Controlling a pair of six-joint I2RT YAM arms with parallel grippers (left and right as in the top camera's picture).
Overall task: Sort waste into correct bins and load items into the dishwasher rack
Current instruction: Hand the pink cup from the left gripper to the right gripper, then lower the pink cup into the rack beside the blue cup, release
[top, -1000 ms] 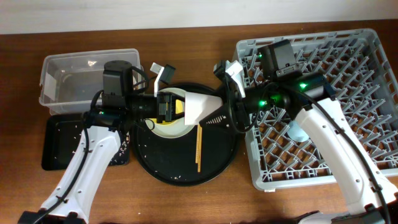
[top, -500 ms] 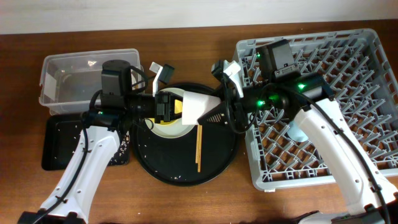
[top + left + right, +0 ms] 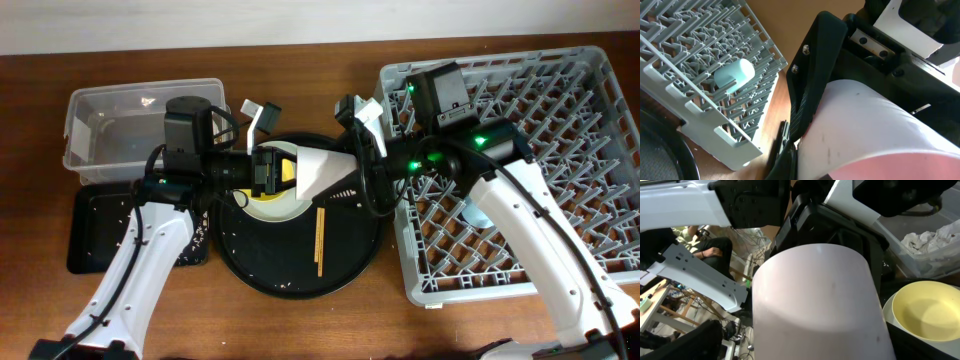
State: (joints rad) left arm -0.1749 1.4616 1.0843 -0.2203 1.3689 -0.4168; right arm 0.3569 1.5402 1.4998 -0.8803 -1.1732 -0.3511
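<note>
The pink cup [image 3: 320,165] lies sideways in the air above the round black tray, held by my left gripper alone. My left gripper [image 3: 272,170] is shut on its left end. My right gripper [image 3: 350,178] is open around its right end, and its black finger [image 3: 812,75] lies along the cup wall [image 3: 875,125]. The cup fills the right wrist view [image 3: 815,305]. The yellow bowl [image 3: 925,310] sits on the grey-green plate [image 3: 262,207]. Chopsticks [image 3: 318,240] lie on the tray. The light blue cup [image 3: 734,75] lies in the dishwasher rack [image 3: 560,100].
The large round black tray [image 3: 300,275] sits between the rack and the bins. The clear tub [image 3: 110,125] at the far left holds white tissues [image 3: 932,237]. The shallow black tray [image 3: 95,230] with crumbs lies in front of it.
My right gripper has shifted slightly left onto the cup and its fingers have spread wider. The left arm and the cup have barely moved.
</note>
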